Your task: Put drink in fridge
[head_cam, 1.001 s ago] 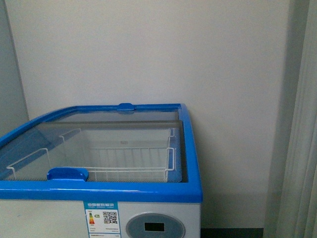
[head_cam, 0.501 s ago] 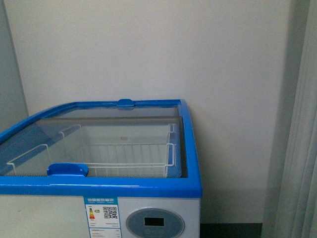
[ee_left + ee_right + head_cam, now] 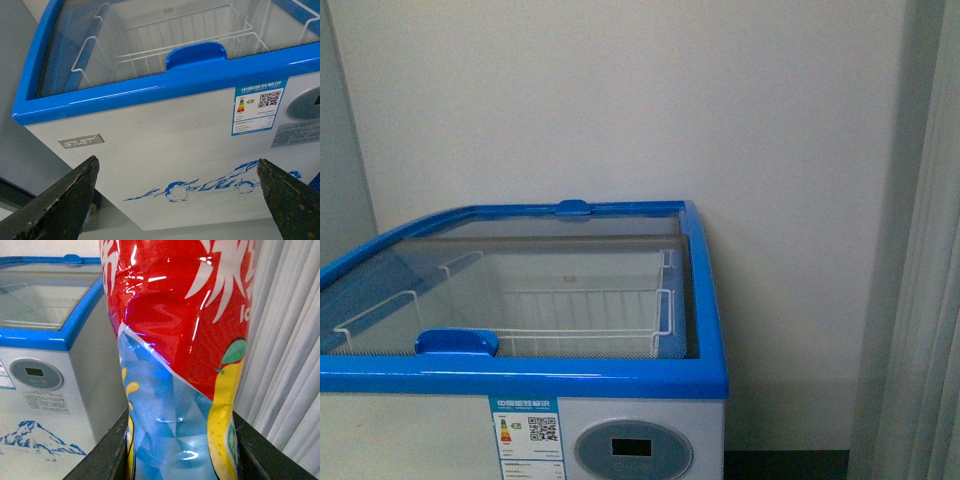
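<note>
Two grippers are showing in the wrist views only: the left gripper (image 3: 176, 161) is hovering with its dark, scuffed jaws spread wide and empty before the fridge (image 3: 165, 150), while the right gripper (image 3: 181, 416) is clamping the drink (image 3: 175, 315) upright outside the fridge, near its front corner. The fridge is standing against a plain pale wall (image 3: 620, 100), a pleated curtain (image 3: 920, 300) hanging beside it. Its glossy blue rim (image 3: 620, 378) is framing curved glass lids (image 3: 520, 270) over a white wire basket (image 3: 580, 320); the drink's shiny red label (image 3: 150, 285) is creasing.
</note>
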You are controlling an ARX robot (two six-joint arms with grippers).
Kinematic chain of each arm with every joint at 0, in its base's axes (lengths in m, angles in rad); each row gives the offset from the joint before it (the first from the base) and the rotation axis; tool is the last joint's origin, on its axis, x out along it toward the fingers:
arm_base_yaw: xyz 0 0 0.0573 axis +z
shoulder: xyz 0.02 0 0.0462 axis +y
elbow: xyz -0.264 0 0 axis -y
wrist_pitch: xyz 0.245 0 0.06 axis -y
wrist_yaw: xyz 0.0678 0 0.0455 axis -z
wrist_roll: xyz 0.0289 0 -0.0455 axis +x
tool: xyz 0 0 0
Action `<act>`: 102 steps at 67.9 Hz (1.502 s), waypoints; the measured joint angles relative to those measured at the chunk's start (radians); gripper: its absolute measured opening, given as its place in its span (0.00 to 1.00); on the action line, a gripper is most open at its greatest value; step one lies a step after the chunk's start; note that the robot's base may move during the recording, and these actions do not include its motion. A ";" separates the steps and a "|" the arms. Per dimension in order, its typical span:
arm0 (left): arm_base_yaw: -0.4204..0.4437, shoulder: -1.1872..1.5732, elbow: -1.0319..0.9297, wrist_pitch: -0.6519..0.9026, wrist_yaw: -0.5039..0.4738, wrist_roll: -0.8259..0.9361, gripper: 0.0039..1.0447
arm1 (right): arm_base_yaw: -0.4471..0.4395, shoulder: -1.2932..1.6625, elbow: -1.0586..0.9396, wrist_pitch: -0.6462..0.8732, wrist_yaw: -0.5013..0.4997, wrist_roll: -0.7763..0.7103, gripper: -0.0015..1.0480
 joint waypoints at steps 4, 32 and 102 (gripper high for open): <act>0.000 0.043 0.018 0.013 -0.002 0.009 0.92 | 0.000 0.000 0.000 0.000 0.000 0.000 0.39; -0.038 0.307 0.187 0.050 -0.003 0.051 0.92 | 0.000 0.000 0.000 0.000 0.000 0.000 0.39; 0.010 0.827 0.733 -0.044 0.077 0.131 0.92 | 0.001 0.000 0.000 0.000 -0.004 0.000 0.39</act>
